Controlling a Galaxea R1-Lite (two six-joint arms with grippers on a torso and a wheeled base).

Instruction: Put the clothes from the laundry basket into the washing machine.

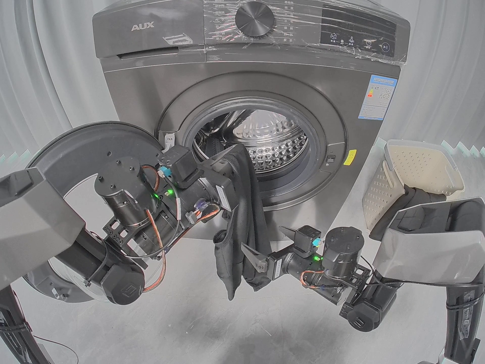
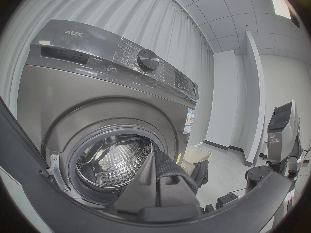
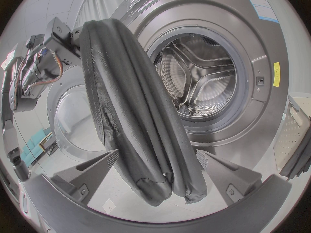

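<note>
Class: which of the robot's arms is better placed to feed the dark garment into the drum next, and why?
Left. The left gripper is shut on the garment at the mouth of the drum; the right gripper is open, lower down, around its hanging end.

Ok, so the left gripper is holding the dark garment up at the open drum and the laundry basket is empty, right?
Not quite: the laundry basket is not empty. The head view shows more dark clothing lying in it and hanging over its rim. The rest is right: the left gripper is shut on the dark garment at the open drum.
</note>
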